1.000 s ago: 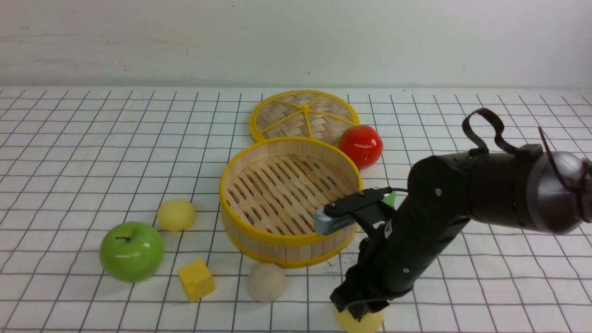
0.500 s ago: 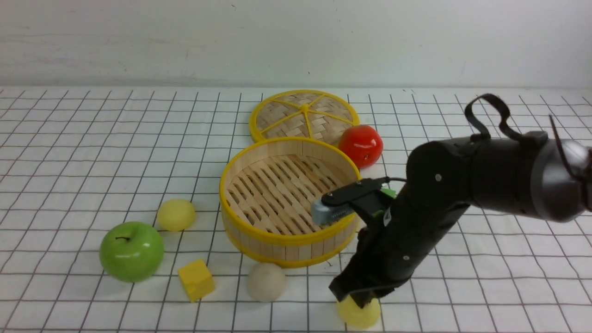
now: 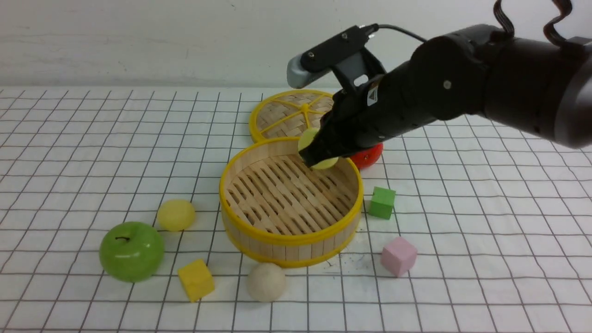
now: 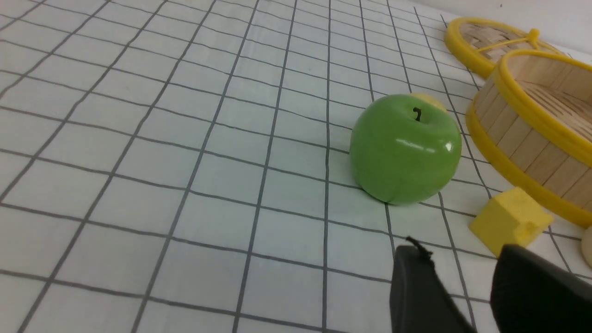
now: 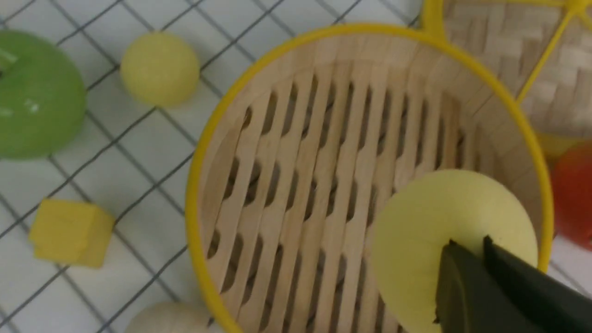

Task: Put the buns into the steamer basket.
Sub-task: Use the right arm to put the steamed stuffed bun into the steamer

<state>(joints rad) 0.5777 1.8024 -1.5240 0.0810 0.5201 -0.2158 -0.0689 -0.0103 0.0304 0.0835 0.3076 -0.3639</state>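
The right gripper point(image 3: 311, 159), black and angular, is clenched on a matte pale yellow ball-shaped bun point(image 5: 451, 240), which it holds above the round light-wood steamer basket point(image 3: 290, 254) with yellow rims and a slatted wooden floor. Directly below this claw lies the basket's far part; behind the claw is the flat woven disc lid point(image 3: 282, 118) with yellow spokes, partly hidden by the arm. Just to the claw's right, the glossy red apple point(image 3: 367, 156) stands beside the basket. Nearer the camera than the claw and to its right are a green block point(image 3: 382, 202) and a pink block point(image 3: 399, 256). To the claw's left, outside the basket, sit a second pale yellow bun point(image 3: 176, 215), a glossy green apple point(image 3: 132, 251) and a yellow cube point(image 3: 196, 280); the cream-beige bun point(image 3: 267, 282) rests in front of the basket. The left gripper point(image 4: 455, 277) stands released near the yellow cube, its fingers apart and empty.
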